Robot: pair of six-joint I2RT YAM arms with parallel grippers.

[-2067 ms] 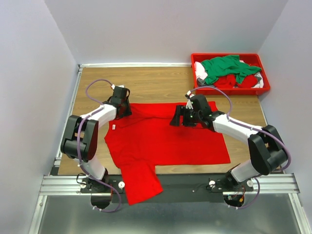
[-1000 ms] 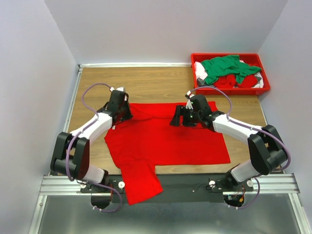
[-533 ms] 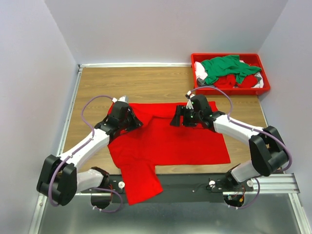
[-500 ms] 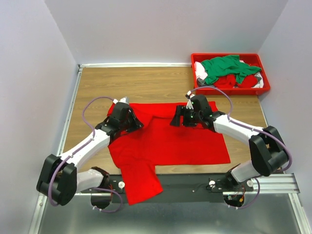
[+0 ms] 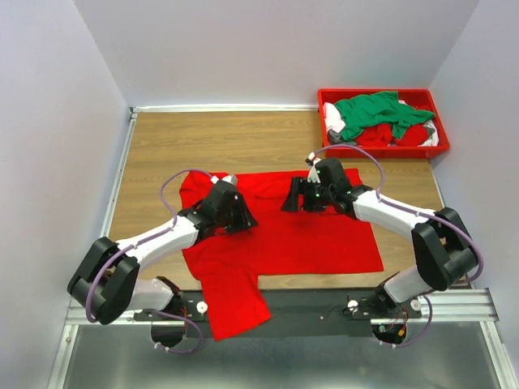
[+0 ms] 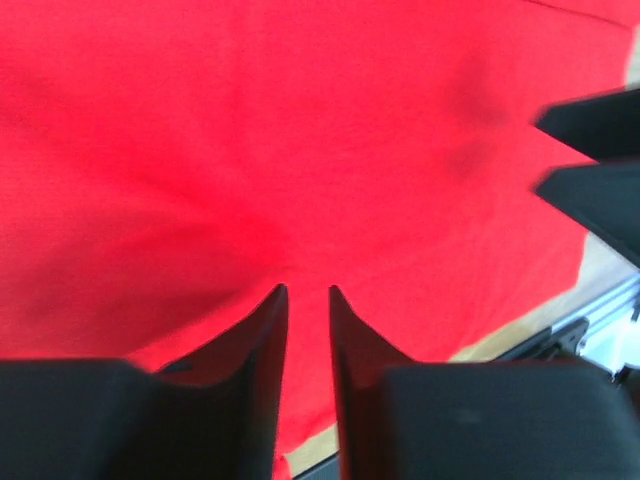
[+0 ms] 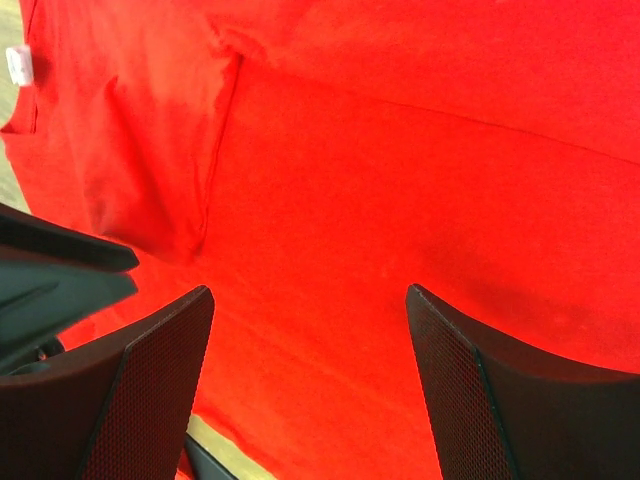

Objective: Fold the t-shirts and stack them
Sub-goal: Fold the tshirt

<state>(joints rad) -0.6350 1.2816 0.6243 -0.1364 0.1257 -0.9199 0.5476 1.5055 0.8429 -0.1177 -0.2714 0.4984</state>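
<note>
Plainly, the left gripper (image 6: 305,290) is slightly open and empty above the red shirt (image 5: 316,239), which spreads flat ahead of its jaws. The right gripper (image 7: 310,292) gapes wide, with the shirt below and between its jaws.

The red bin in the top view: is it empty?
No, the red bin holds a heap of clothes, with a green t-shirt lying on top.
</note>
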